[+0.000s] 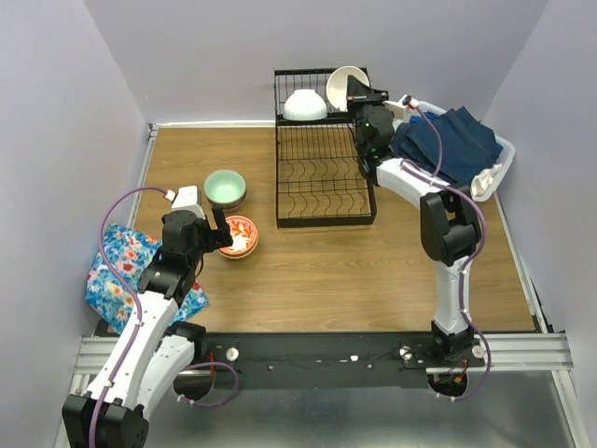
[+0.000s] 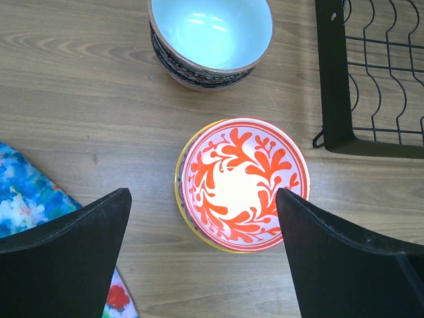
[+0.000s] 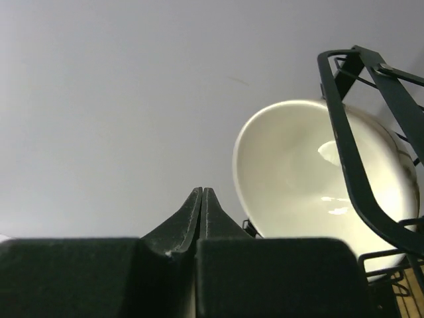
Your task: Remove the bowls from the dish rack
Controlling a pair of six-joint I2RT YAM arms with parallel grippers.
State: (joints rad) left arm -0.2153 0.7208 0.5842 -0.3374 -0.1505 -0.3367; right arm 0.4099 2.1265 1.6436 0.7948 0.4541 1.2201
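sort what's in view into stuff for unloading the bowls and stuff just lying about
For the job: dish rack; white bowl and cream bowl on its raised shelf; mint-green bowl and red-patterned bowl on the table.
Lying about: floral cloth; white basket; blue cloths.

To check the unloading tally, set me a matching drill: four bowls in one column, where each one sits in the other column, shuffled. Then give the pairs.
1. mint-green bowl
2. red-patterned bowl
3. white bowl
4. cream bowl

A. upside down on the raised shelf of the dish rack
B. upright, below the open left gripper
C. tipped on its side in the rack, beside the shut right gripper
D. upright atop a stack on the table, no gripper over it

Pairs: 1-D, 2-B, 3-A, 4-C
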